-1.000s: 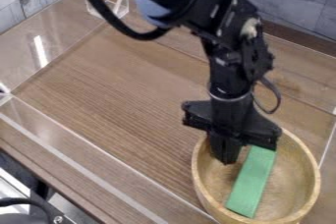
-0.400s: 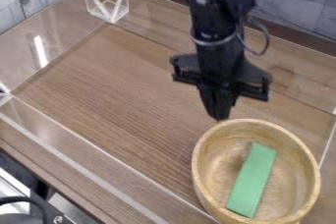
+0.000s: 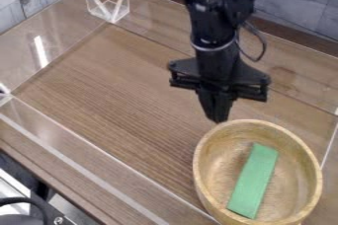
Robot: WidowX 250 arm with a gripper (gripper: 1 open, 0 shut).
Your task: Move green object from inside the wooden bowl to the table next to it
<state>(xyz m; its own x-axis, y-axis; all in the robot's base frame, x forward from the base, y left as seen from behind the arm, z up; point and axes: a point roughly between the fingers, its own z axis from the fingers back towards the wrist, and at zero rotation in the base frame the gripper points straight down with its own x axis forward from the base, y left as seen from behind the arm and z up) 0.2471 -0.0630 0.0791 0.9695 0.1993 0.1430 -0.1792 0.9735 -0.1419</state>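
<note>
The green object, a flat bright green block, lies slantwise inside the wooden bowl at the lower right of the camera view. My gripper hangs on the black arm just above and behind the bowl's far rim, pointing down at the table. Its fingers are shut together with nothing between them. The gripper is clear of the block and outside the bowl.
Low clear acrylic walls edge the brown wood-grain tabletop. A small white wire stand sits at the far back left. The arm's cables loop over the back of the scene.
My gripper has lifted out of the bowl, where it stood by the block's upper end, and moved back and left over the bowl's far rim. The green block stays in the bowl.
</note>
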